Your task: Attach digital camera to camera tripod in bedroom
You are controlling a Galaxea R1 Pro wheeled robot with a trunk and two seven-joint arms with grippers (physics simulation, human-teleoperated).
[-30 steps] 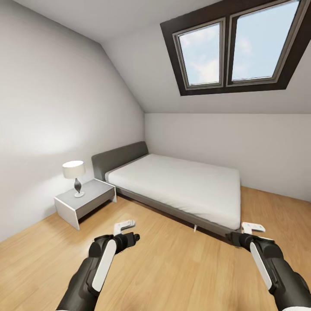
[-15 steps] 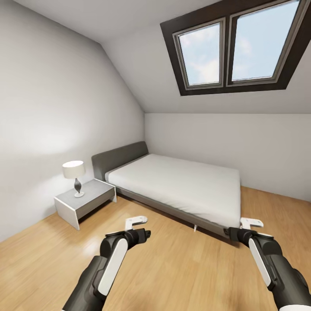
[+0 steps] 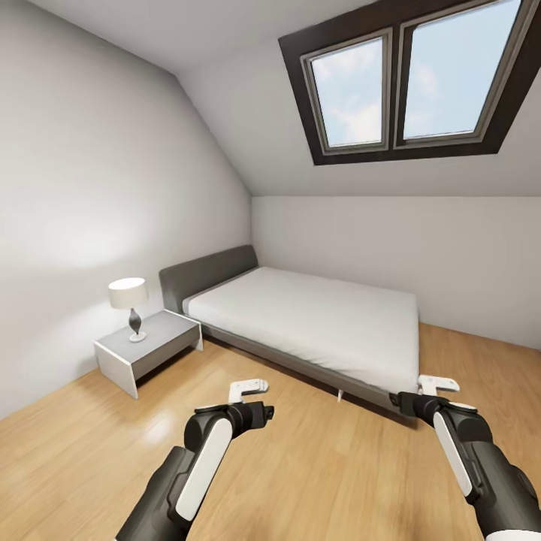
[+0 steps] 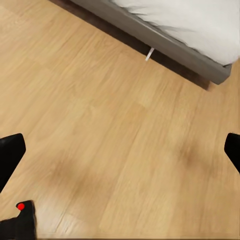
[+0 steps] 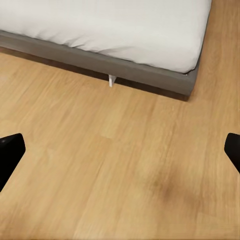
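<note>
In the left wrist view a small black object with a red dot, apparently the digital camera (image 4: 19,220), lies on the light wood floor (image 4: 120,125), cut off by the frame's corner. My left gripper (image 3: 250,397) hovers over the floor near the bed's foot, and its black fingertips (image 4: 10,155) stand wide apart, so it is open and empty. My right gripper (image 3: 436,391) hangs by the bed's near corner, likewise open with nothing between its fingertips (image 5: 10,152). The camera tripod is out of view.
The bedroom has a grey bed (image 3: 300,319) with a white mattress, a white nightstand (image 3: 146,347) carrying a lamp (image 3: 129,304), and a dark-framed skylight (image 3: 409,79). A short bed leg (image 5: 110,80) stands under the frame. Wood floor stretches ahead of both arms.
My left arm has swung rightward and forward over the floor. The right gripper has shifted only slightly. The room has stayed still.
</note>
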